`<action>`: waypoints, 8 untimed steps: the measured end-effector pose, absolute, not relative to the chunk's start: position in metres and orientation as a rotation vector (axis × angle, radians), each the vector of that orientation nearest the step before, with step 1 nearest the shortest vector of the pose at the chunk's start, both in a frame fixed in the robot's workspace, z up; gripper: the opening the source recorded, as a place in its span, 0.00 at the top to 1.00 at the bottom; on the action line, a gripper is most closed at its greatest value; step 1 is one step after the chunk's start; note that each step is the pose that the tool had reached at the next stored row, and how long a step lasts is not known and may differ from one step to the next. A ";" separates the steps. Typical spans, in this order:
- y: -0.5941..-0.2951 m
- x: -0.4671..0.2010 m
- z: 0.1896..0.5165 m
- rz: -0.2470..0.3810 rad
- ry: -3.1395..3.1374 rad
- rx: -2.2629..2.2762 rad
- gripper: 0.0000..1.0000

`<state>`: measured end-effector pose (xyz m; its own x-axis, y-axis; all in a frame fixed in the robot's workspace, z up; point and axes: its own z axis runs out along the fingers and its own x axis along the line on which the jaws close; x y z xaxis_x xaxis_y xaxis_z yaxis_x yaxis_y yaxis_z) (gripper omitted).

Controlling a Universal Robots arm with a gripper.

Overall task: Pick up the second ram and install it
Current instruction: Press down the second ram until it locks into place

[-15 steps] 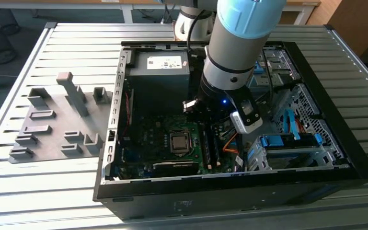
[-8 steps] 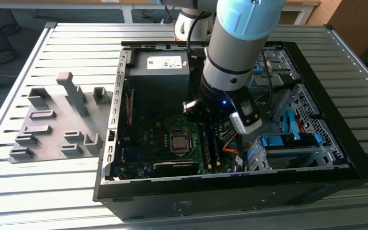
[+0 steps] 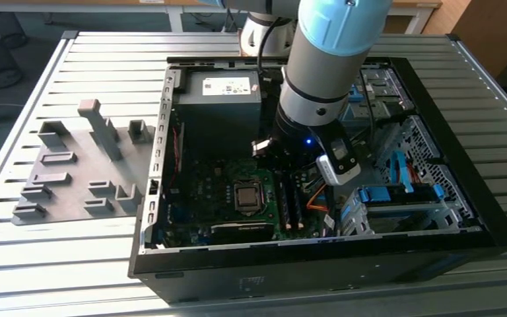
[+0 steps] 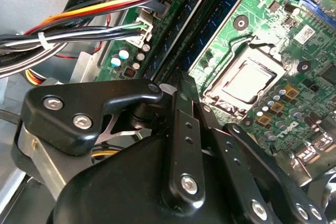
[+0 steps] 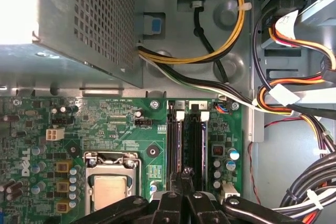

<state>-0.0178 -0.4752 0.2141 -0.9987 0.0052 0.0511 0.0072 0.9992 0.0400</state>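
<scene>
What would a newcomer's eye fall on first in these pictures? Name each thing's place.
The pale blue and grey robot arm plunges into the open computer case on the slatted table. Its black tool sits low over the green motherboard, at the memory slots beside the processor socket.

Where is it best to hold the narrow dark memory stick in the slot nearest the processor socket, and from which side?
Probably by its two flat faces at the middle of the top edge, coming straight down from above: the narrow dark memory stick stands on edge, with a white latch at its end.
</scene>
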 end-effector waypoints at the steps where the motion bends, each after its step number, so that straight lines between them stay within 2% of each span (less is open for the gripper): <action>1: -0.475 -0.018 0.214 -0.067 -3.091 -0.010 0.89; 8: -0.476 -0.018 0.230 -0.074 -3.092 -0.009 0.89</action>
<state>-0.0180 -0.4757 0.2301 -0.9988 0.0048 0.0488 0.0071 0.9988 0.0477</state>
